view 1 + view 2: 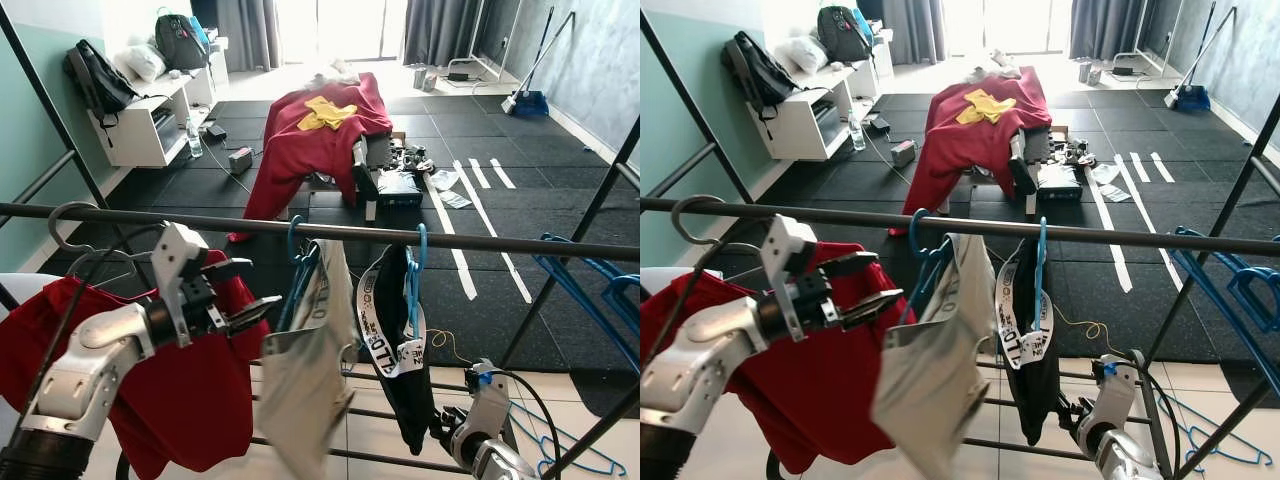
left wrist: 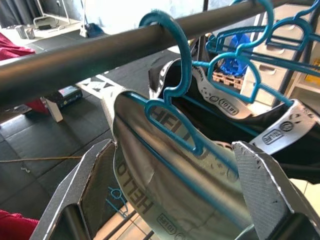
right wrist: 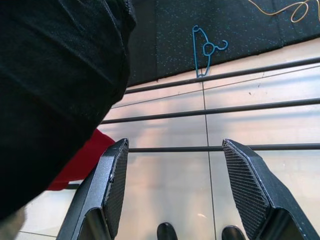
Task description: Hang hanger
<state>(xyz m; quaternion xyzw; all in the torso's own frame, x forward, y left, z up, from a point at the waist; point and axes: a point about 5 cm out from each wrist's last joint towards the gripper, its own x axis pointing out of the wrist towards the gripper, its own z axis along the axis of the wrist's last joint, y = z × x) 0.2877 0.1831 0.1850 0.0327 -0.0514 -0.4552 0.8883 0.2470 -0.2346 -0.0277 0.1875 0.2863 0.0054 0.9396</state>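
Hanger: the blue plastic hanger [image 1: 297, 262] with a grey cloth [image 1: 305, 385] on it hooks over the long black metal rail [image 1: 200, 221].
Left gripper [image 1: 250, 300]: fingers wide apart, holding nothing, just beside the hanger (on its left).
Right gripper [image 3: 172, 190]: down low over the floor tiles, fingers apart, nothing held.
Room: red shirt [image 1: 170, 390] left, black garment [image 1: 400, 350] right; rail bare further right.

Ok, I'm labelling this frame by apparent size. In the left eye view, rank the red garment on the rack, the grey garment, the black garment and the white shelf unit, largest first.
1. Red garment
2. Grey garment
3. Black garment
4. White shelf unit

The shelf unit stands far back, so its rank reflects distance. Grey and black look close.
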